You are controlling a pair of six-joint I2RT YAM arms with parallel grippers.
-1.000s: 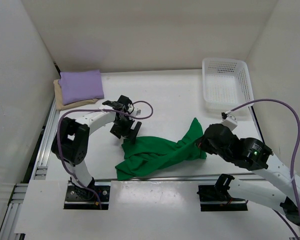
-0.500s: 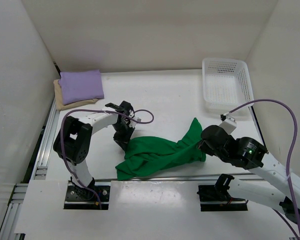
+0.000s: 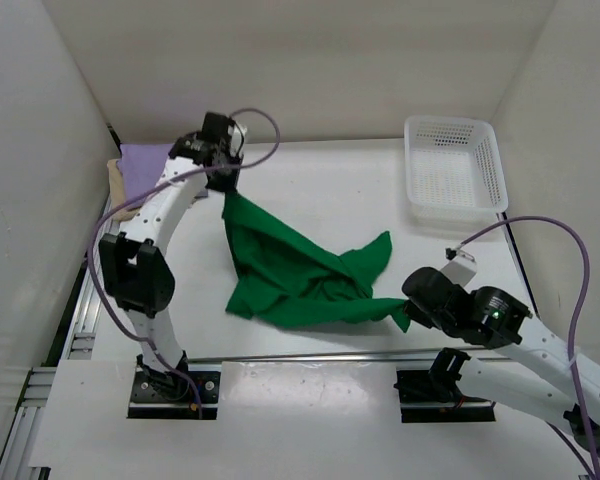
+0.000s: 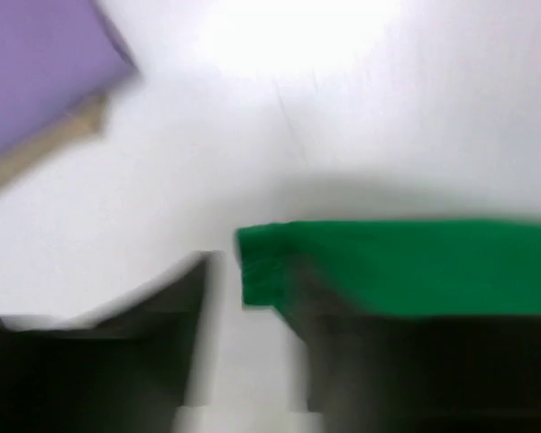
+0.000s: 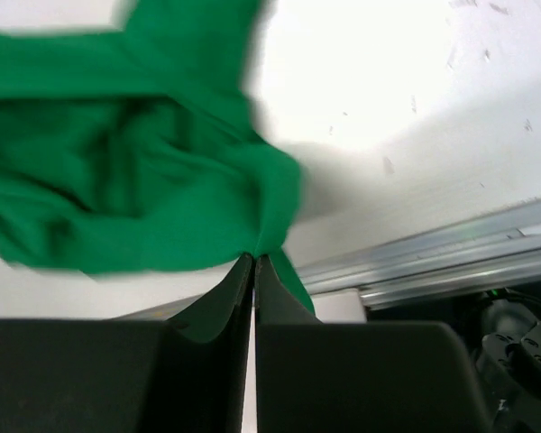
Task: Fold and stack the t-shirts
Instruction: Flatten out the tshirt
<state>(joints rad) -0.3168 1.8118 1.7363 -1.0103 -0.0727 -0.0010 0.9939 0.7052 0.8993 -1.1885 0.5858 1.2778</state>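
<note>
The bright green cloth t-shirt (image 3: 300, 275) stretches slantwise over the middle of the white table (image 3: 350, 185). One corner is up off the surface at the far left, at the tips of the opening left gripper (image 3: 225, 183), and the opposite end is pinched well above the table at the near right by the right gripper (image 5: 254, 262). Between the two, its rumpled body sags onto the table, its near edge just short of the metal rail (image 3: 310, 357) along the table's front. Bare table lies open beyond the shirt toward the back wall and rightward to the white plastic mesh basket (image 3: 450, 122) in the far right corner, well apart from the cloth. In the far left corner a folded light purple cloth t-shirt (image 3: 145, 158) lies on a tan cloth t-shirt (image 3: 113, 178), close behind the left arm, which covers much of both. The right fingers press flat together on a thin green fold. The left wrist view is badly blurred: green cloth lies across one dark finger, and the top view shows the shirt's corner at the tips of the parting fingers. From above, the right gripper's tips show just beyond its own wrist
</note>
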